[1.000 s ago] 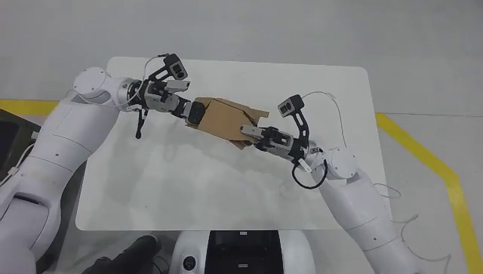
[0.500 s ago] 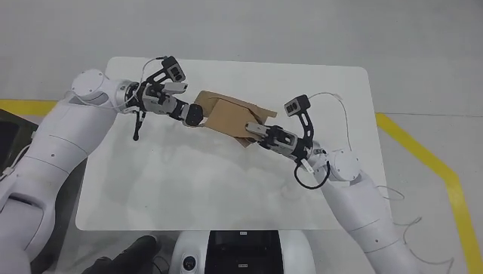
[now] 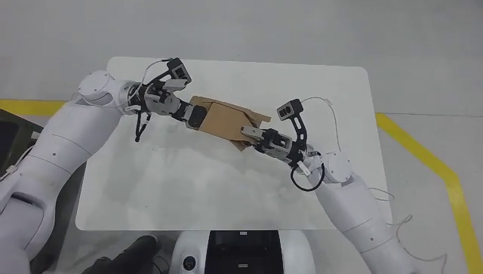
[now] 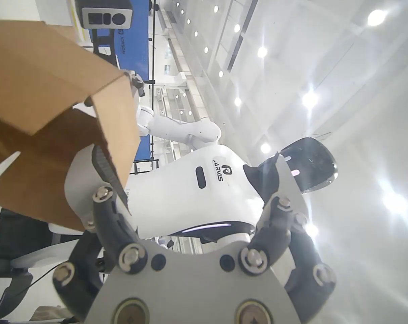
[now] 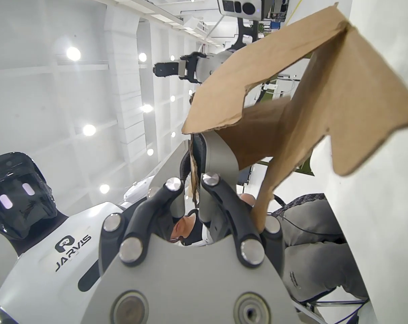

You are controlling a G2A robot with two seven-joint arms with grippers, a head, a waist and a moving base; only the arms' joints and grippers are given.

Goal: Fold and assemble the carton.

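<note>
The right gripper (image 5: pixel 193 151) is clamped on an edge of the carton (image 5: pixel 308 96): a strip of cardboard sits pinched between its two fingers (image 5: pixel 221 156). In the top view this gripper (image 3: pixel 249 131) holds the carton (image 3: pixel 223 118) at its near right corner.

The left gripper (image 4: pixel 190 163) is spread wide, gripping nothing. One of its fingers (image 4: pixel 89 170) lies against the edge of a carton (image 4: pixel 38 79) flap, and the other stands well apart from the cardboard. Seen from above, this gripper (image 3: pixel 195 115) is at the carton's left end.

The carton is brown and only partly formed (its flaps stick out at angles at both ends). It spans the gap between the two grippers, slanting across the far middle of the white table (image 3: pixel 189 191). Its underside is off the table.
</note>
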